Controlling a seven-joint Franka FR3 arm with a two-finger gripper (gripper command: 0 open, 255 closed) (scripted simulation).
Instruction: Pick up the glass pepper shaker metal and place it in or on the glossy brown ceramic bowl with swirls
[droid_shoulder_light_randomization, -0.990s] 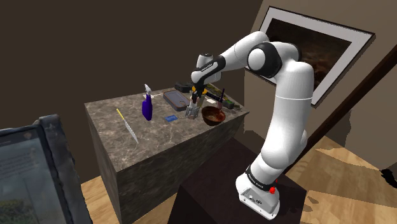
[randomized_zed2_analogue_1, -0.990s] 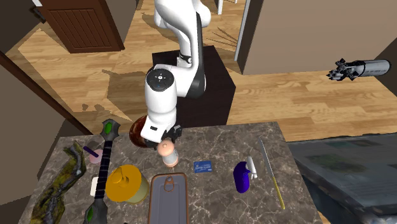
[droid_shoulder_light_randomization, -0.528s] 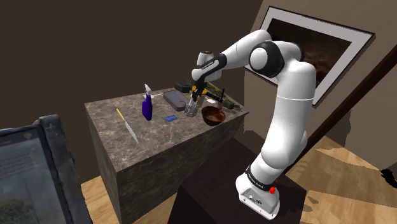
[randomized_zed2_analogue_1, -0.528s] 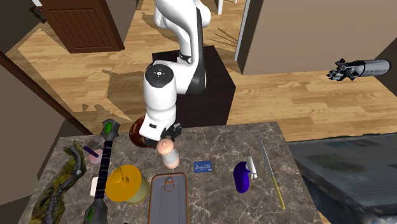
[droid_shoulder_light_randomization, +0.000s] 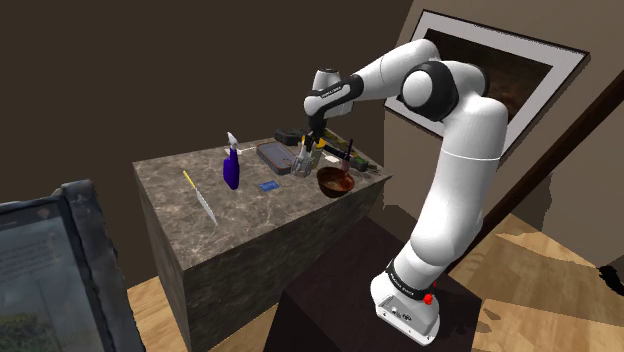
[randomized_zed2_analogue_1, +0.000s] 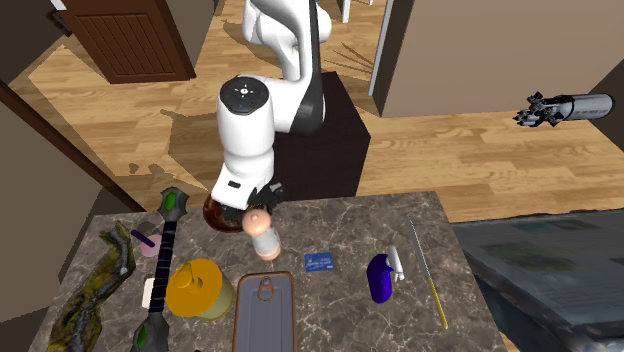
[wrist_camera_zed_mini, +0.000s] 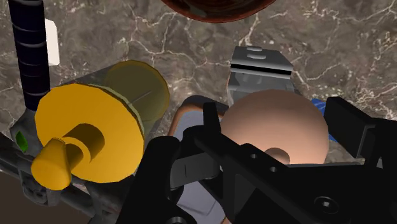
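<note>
My gripper (droid_shoulder_light_randomization: 308, 141) is shut on the pepper shaker (droid_shoulder_light_randomization: 302, 163), a clear body with a pinkish round cap, and holds it above the marble table (droid_shoulder_light_randomization: 240, 215). In the second exterior view the shaker (randomized_zed2_analogue_1: 263, 234) hangs tilted under the gripper (randomized_zed2_analogue_1: 256, 203). The wrist view has the cap (wrist_camera_zed_mini: 273, 124) clasped between my black fingers (wrist_camera_zed_mini: 347, 124). The glossy brown bowl (droid_shoulder_light_randomization: 335, 182) sits near the table corner closest to the stand, a short way beside the shaker. The arm partly hides the bowl (randomized_zed2_analogue_1: 210, 213) in the second exterior view, and its rim (wrist_camera_zed_mini: 213, 7) lies beyond the fingers.
A yellow-lidded jar (randomized_zed2_analogue_1: 197, 287) and a dark flat case (randomized_zed2_analogue_1: 262, 312) stand close to the shaker. A blue card (randomized_zed2_analogue_1: 318, 262), a purple spray bottle (randomized_zed2_analogue_1: 380, 277) and a yellow-handled knife (randomized_zed2_analogue_1: 428, 273) lie farther along the table. A long dark staff (randomized_zed2_analogue_1: 165, 262) lies beside the jar.
The gripper has risen with the shaker, lifting it off the tabletop. The arm's elbow has swung higher.
</note>
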